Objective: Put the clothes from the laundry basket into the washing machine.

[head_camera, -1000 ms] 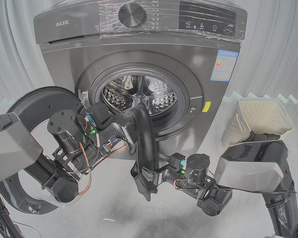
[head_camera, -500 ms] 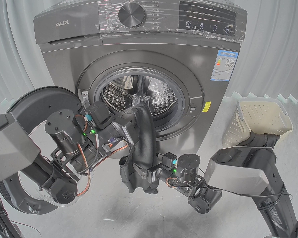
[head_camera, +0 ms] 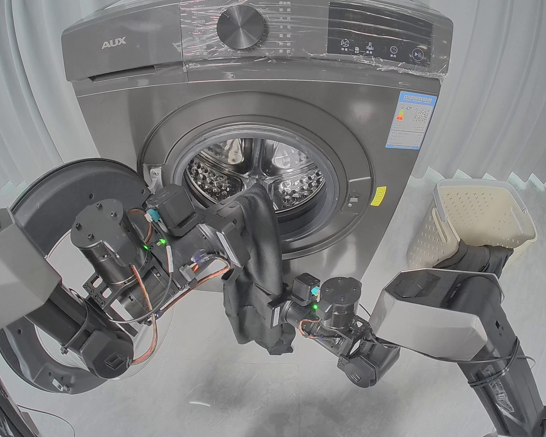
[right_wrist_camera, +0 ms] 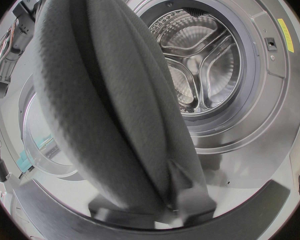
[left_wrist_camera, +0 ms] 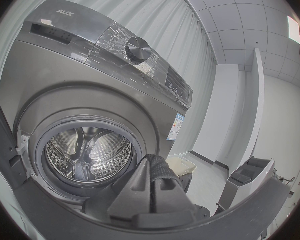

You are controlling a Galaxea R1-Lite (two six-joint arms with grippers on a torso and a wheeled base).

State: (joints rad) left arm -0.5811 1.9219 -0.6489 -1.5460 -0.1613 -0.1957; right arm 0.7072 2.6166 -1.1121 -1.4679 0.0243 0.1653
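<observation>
The bottom part of the dark cloth (head_camera: 258, 274) is being pinched by the right gripper (head_camera: 274, 318). Its fingers (right_wrist_camera: 193, 202) are still closing on the cloth, and a loose end is left hanging just under them. A little farther on, the top of the same cloth is held by the left gripper (left_wrist_camera: 152, 180). Those fingers (left_wrist_camera: 133, 189) are pressed together, with the cloth caught between them and folded over their tips. So the cloth is stretched between the two sets of fingers, outside the washing machine (head_camera: 133, 116), and only its top is up near the mouth of the drum (head_camera: 297, 186), just past the left fingers. Trouble could be caused from here. If the cloth is let go too soon, it will likely be dropped on the floor (head_camera: 224, 389) under the right fingers, not in the drum. If only the top is pushed in, the hanging part may be left over the edge of the mouth and may slide back out. If the two grippers are pulled apart, the cloth could be tugged out of one pair of fingers. The open door (head_camera: 73, 192), beside the left fingers, could be bumped too. Far off past the right fingers, the laundry basket (head_camera: 467, 210) is seen, and it cannot be told if more clothes are inside
</observation>
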